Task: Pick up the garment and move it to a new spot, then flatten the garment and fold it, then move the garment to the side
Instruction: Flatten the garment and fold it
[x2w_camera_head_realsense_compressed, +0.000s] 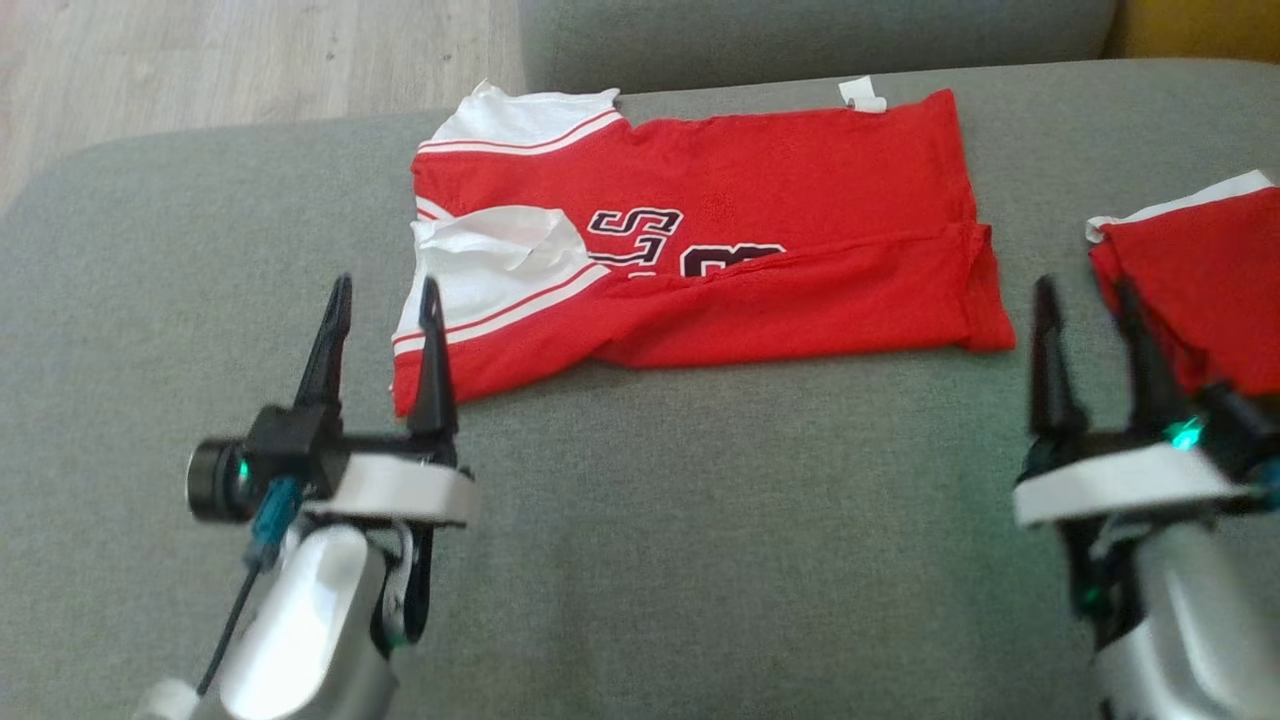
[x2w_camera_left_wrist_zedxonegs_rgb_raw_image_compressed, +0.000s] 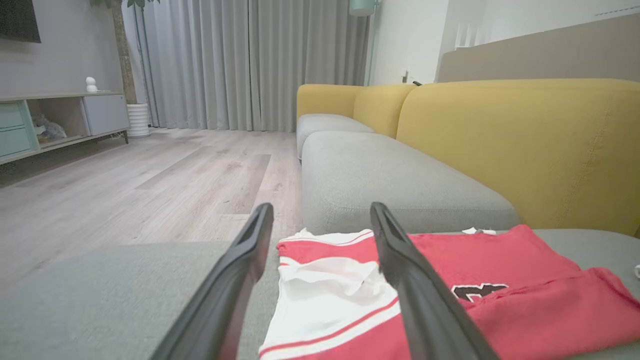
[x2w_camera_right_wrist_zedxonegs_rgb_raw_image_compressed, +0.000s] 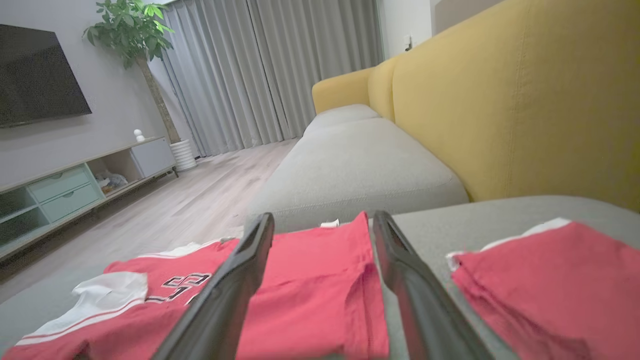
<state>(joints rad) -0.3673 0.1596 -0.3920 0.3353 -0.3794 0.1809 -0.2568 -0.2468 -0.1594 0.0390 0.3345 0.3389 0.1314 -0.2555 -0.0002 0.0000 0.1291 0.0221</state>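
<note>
The shirt, red with white sleeves and dark lettering, lies folded lengthwise on the grey seat, towards its far side, sleeves to the left and hem to the right. The left gripper hovers at the near left end of the shirt, and in the head view one finger overlaps the near sleeve corner. Its jaws are wide apart and hold nothing. The right gripper stands right of the hem, between the shirt and a second red garment at the far right. It too is spread wide and empty. Wood floor lies far left.
</note>
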